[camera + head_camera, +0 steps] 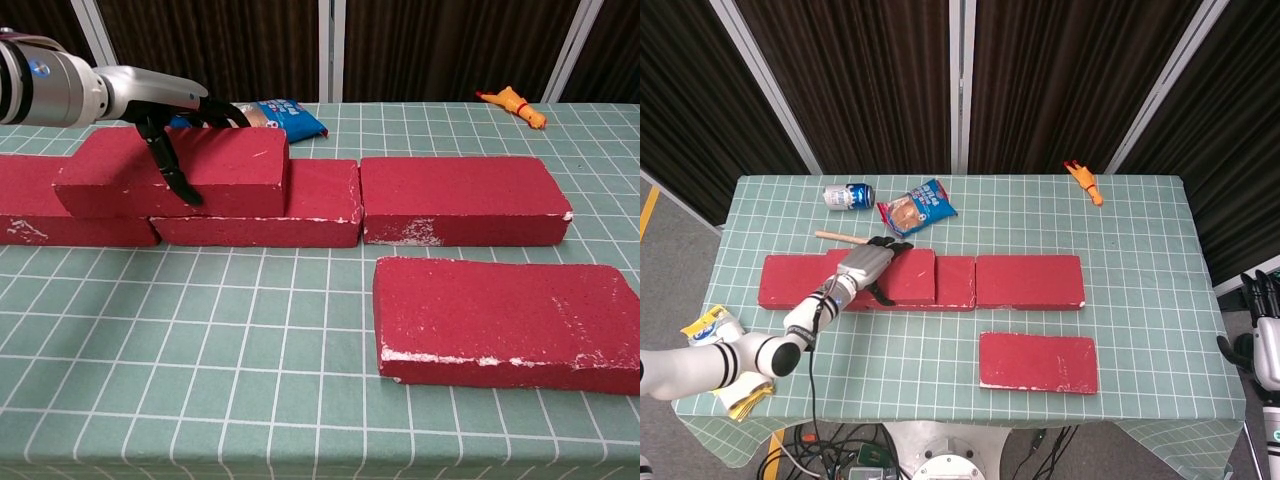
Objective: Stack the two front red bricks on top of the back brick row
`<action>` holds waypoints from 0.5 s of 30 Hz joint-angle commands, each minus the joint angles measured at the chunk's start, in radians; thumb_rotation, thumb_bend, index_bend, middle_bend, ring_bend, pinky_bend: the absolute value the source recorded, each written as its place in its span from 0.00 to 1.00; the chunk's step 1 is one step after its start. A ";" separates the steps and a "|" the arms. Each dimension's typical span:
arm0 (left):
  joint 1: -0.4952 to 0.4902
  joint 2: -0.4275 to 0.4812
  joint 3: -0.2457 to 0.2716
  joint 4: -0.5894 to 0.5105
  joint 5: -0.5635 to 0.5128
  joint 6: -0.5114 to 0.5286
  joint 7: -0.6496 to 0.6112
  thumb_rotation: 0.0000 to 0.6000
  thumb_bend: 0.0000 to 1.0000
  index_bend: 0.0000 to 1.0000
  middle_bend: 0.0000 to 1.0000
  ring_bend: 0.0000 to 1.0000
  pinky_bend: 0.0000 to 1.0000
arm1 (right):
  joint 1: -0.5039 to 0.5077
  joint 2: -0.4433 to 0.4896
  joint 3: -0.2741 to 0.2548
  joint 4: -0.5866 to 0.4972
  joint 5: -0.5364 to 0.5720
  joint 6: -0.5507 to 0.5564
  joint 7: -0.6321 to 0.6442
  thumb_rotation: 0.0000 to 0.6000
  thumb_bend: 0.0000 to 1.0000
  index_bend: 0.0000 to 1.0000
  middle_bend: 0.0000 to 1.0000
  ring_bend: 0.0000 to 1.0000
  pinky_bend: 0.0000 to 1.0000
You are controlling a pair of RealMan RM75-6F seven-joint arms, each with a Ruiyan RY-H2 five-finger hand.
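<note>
The left hand point(170, 120) grips the stacked red brick point(175, 170) from above, dark fingers point(165, 160) draped down its front face and the rest curled over the back edge, as the brick sits atop the left end of the back brick row point(460, 200). The brick's long axis runs left to right, in line with the row beneath, and it appears to bridge the joint between the two left-hand bricks, though whether it rests fully flat is hard to judge from the chest view. The second front brick point(1038, 362) lies flat on the counter point(1140, 220) in front of the row's right end, its long axis also left to right, well apart from the left hand and nearer the right hand point(1262, 335), which hangs off the counter's right edge with fingers apart and nothing in them. The bricks are blocky rectangles with a matte, chalky red surface and white scuffs along the lower edges. A checked green cloth covers the counter; a can point(849, 196), a snack bag point(916, 208), a wooden stick point(840, 237) and an orange toy point(1083, 182) sit behind the row.
</note>
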 commanded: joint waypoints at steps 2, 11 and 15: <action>0.000 -0.002 0.000 0.003 0.004 -0.001 -0.004 1.00 0.08 0.10 0.25 0.00 0.00 | -0.001 -0.006 0.002 0.014 -0.008 0.011 0.013 1.00 0.18 0.00 0.00 0.00 0.00; -0.001 0.009 -0.002 -0.007 0.035 -0.007 -0.014 1.00 0.08 0.10 0.25 0.00 0.00 | -0.001 -0.002 0.002 0.009 0.005 0.000 0.011 1.00 0.18 0.00 0.00 0.00 0.00; -0.001 0.011 -0.003 -0.005 0.036 -0.007 -0.020 1.00 0.08 0.10 0.25 0.00 0.00 | 0.001 -0.002 0.001 0.008 0.009 -0.006 0.008 1.00 0.18 0.00 0.00 0.00 0.00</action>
